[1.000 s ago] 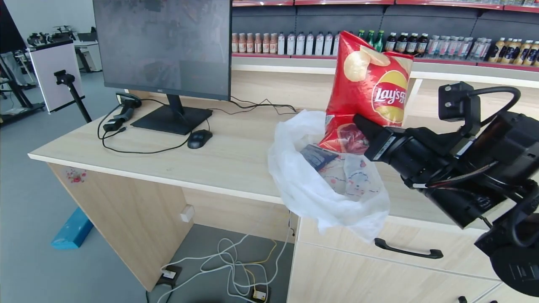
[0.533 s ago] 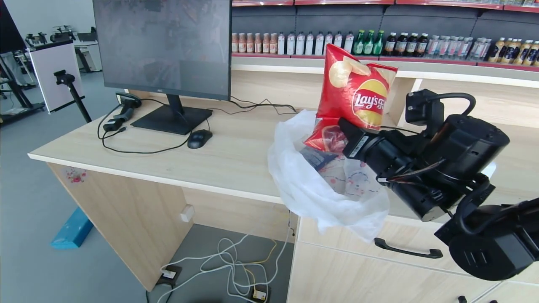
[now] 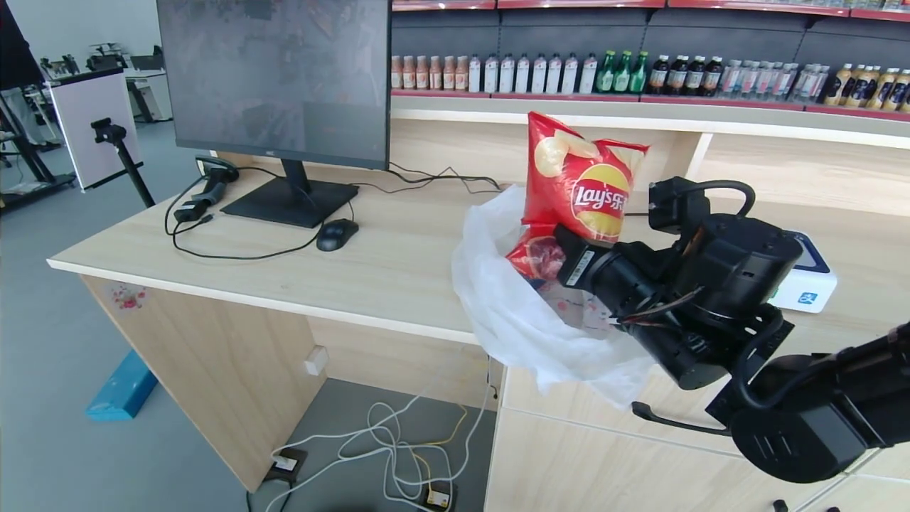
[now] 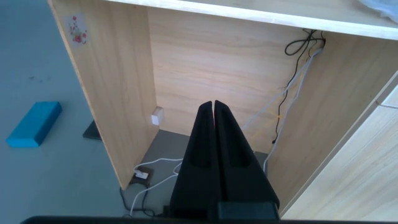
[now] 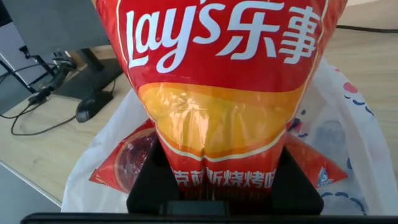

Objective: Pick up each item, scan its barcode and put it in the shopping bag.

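My right gripper (image 3: 561,249) is shut on the lower end of a red chip bag (image 3: 577,185), which stands upright with its bottom inside the mouth of the white plastic shopping bag (image 3: 526,320) on the counter. The right wrist view has the chip bag (image 5: 217,93) pinched between the fingers, with the shopping bag (image 5: 348,155) around and below it. A dark packet (image 3: 534,281) lies inside the shopping bag. My left gripper (image 4: 214,115) is shut with nothing in it, hanging low in front of the desk's open underside.
A monitor (image 3: 274,78), a mouse (image 3: 337,234) and a handheld scanner (image 3: 213,181) with cables sit on the left of the counter (image 3: 355,263). A white and blue device (image 3: 803,281) stands behind my right arm. Drink bottles line the back shelf (image 3: 640,71).
My right gripper has carried the chip bag down and to the left, bringing its bottom into the shopping bag's mouth. The white and blue device has come into sight behind the arm.
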`<state>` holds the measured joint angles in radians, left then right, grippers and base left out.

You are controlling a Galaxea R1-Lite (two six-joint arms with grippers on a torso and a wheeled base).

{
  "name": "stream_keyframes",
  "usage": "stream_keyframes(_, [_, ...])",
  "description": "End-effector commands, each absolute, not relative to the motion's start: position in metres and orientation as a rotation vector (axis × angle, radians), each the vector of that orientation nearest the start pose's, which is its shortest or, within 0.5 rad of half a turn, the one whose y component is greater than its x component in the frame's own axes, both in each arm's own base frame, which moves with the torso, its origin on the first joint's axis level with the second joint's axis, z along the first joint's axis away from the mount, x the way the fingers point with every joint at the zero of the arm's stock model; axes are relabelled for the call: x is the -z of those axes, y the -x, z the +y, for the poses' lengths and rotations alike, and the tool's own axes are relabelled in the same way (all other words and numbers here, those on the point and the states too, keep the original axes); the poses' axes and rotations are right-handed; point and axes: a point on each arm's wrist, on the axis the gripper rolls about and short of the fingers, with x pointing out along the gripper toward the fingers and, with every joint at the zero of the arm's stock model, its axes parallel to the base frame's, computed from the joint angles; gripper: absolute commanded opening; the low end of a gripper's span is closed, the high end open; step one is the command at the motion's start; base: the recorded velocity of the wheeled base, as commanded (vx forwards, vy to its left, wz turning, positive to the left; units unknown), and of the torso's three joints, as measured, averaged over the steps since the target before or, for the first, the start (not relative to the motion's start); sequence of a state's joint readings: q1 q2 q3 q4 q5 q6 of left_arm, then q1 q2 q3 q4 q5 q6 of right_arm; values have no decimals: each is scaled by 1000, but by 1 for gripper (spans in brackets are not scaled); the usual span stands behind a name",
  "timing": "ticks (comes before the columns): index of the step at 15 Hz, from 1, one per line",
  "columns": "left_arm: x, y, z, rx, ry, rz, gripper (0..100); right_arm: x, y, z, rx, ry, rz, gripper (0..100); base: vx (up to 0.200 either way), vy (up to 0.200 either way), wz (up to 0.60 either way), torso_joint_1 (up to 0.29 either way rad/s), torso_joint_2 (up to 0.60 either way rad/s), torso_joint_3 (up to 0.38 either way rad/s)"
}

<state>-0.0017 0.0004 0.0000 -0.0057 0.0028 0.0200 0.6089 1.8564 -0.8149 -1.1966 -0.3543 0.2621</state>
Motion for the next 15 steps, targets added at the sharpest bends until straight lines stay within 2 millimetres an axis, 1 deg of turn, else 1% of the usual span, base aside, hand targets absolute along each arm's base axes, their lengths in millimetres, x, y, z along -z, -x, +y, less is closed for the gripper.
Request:
stream_keyframes(1, [-76,23,0,-2,-20,-6,0,-201,-282,189,-270,-347,-130,0,0,0,0,0,0,0])
stream_keyframes(2, [-76,23,0,-2,-21,-6,0,-207,-279,190,-255,-355,-138,0,0,0,0,0,0,0])
stream_keyframes(3, [-76,23,0,-2,-21,-6,0,-205,-275,194,-260,-352,-124,0,0,0,0,0,0,0])
stream_keyframes(4, [-76,23,0,-2,-23,-6,0,-198,-273,197,-258,-343,-97,0,0,0,0,0,0,0])
stream_keyframes(7, [-76,23,0,-2,-25,-6,0,-178,-272,195,-220,-308,-38,0,0,0,0,0,0,0])
stream_keyframes(8, [-76,23,0,-2,-25,-6,0,-178,-272,195,-220,-308,-38,0,0,0,0,0,0,0])
stream_keyframes(9, [-76,23,0,-2,-25,-6,0,-162,-277,195,-198,-281,4,0,0,0,0,0,0,0])
stream_keyframes(10, [-76,23,0,0,-25,-6,0,-153,-286,195,-182,-269,22,0,0,0,0,0,0,0])
stream_keyframes(11, [-76,23,0,-2,-25,-6,0,-149,-301,192,-153,-268,18,0,0,0,0,0,0,0])
stream_keyframes(13, [-76,23,0,-2,-25,-6,0,-149,-335,194,-111,-291,-30,0,0,0,0,0,0,0])
stream_keyframes(14, [-76,23,0,-2,-25,-6,0,-146,-344,191,-94,-293,-38,0,0,0,0,0,0,0])
stream_keyframes(15, [-76,23,0,0,-25,-6,0,-146,-349,187,-79,-294,-43,0,0,0,0,0,0,0])
